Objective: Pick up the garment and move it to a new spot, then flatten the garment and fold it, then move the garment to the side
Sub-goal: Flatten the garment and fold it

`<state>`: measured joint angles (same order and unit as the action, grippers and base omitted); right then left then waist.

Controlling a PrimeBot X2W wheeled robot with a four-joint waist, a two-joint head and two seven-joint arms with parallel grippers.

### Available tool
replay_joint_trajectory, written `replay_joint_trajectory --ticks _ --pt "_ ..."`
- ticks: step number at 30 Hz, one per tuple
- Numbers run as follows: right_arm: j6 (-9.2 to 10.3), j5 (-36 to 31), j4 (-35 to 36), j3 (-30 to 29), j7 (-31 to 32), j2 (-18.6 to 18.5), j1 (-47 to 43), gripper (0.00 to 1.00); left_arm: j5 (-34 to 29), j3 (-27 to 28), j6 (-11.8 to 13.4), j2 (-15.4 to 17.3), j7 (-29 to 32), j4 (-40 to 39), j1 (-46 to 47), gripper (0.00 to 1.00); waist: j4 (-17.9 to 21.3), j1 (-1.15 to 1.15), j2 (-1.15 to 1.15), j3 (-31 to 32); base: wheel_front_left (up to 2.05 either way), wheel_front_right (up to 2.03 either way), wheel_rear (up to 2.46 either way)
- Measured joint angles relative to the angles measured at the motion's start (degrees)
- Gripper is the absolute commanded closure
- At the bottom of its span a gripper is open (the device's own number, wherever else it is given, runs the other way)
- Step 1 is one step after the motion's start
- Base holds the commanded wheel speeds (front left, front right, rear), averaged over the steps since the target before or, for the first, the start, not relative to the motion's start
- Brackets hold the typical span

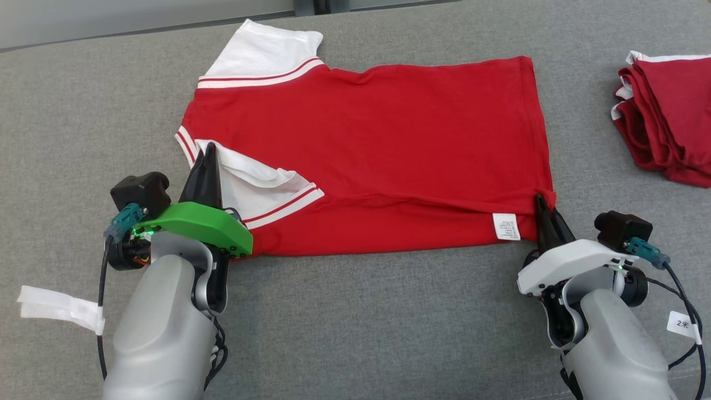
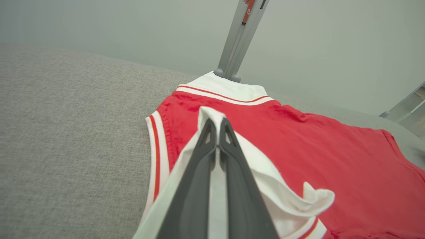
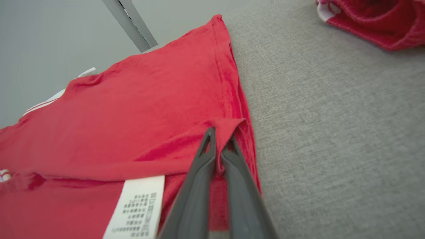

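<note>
Red garment [image 1: 366,150], spread flat on the grey surface [image 1: 389,311], is pinched tight by left gripper [image 1: 209,149] at the white sleeve [image 1: 250,178] and right gripper [image 1: 539,200] at the hem corner [image 3: 234,125], presumably for folding.

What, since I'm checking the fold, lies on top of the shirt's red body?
A white sleeve, pinched by the left hand, lies folded over it; the right hand pinches the hem corner. The fabric under the sleeve is covered.

We seem to be in a robotics lab or test room: a grey fabric-covered tabletop [image 1: 389,311], metal frame struts [image 2: 237,39], a plain pale backdrop [image 2: 99,23].
</note>
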<state>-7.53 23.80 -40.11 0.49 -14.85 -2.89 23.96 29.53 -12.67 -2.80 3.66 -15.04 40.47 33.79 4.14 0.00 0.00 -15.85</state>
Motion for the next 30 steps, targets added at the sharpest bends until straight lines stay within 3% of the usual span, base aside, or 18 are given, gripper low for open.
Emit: replay_joint_trajectory --ticks 1,2,3,4,6,7,21,26,30 --pt "0.00 0.19 -0.04 0.00 -0.07 0.02 0.25 0.71 -0.23 0.36 0.02 -0.08 0.00 0.54 0.10 1.00 0.04 0.00 0.00 0.11 0.00 0.00 0.00" --pt "0.00 0.34 0.05 0.11 -0.12 0.02 0.44 0.55 -0.58 0.82 0.02 -0.12 0.00 0.98 0.17 1.00 0.09 0.00 0.00 0.20 0.00 0.00 0.00" --pt "0.00 0.53 0.31 0.21 -0.12 0.02 0.65 0.07 -0.78 1.30 0.02 -0.19 0.00 1.42 0.24 1.00 0.14 0.00 0.00 0.32 0.00 0.00 0.00" --pt "0.00 0.69 0.65 0.18 -0.12 0.05 0.81 0.00 -1.03 1.56 0.02 -0.23 0.00 1.68 0.26 1.00 0.19 0.00 0.00 0.43 0.00 0.00 0.00" --pt "0.00 0.74 1.64 -0.10 -0.13 0.05 1.06 0.00 -1.49 2.44 0.02 -0.41 0.00 1.91 0.25 0.43 0.25 0.00 0.00 0.75 0.00 0.00 0.00" --pt "0.00 0.73 2.00 -0.33 -0.13 0.05 1.05 0.00 -1.71 2.87 0.02 -0.44 0.00 1.78 0.23 0.00 0.25 0.00 0.00 0.90 0.00 0.00 0.00" --pt "0.01 -0.31 15.62 -4.81 -0.20 0.04 -6.72 0.00 -1.15 4.83 -1.98 -0.80 -0.09 -5.26 -8.94 0.00 -1.18 0.00 0.00 5.82 0.00 0.00 0.00" --pt "0.01 -3.15 18.49 -4.86 -0.20 0.05 -11.34 0.00 -0.40 4.75 -0.26 -0.82 -0.03 -3.98 -13.62 0.00 -1.97 0.00 0.00 8.20 0.00 0.00 0.00" --pt "0.00 -3.97 19.46 -4.43 -0.20 0.07 -13.27 0.00 0.77 4.63 1.07 -0.82 3.97 -1.01 -15.66 0.00 -2.52 0.00 0.00 9.62 0.00 0.00 0.00"
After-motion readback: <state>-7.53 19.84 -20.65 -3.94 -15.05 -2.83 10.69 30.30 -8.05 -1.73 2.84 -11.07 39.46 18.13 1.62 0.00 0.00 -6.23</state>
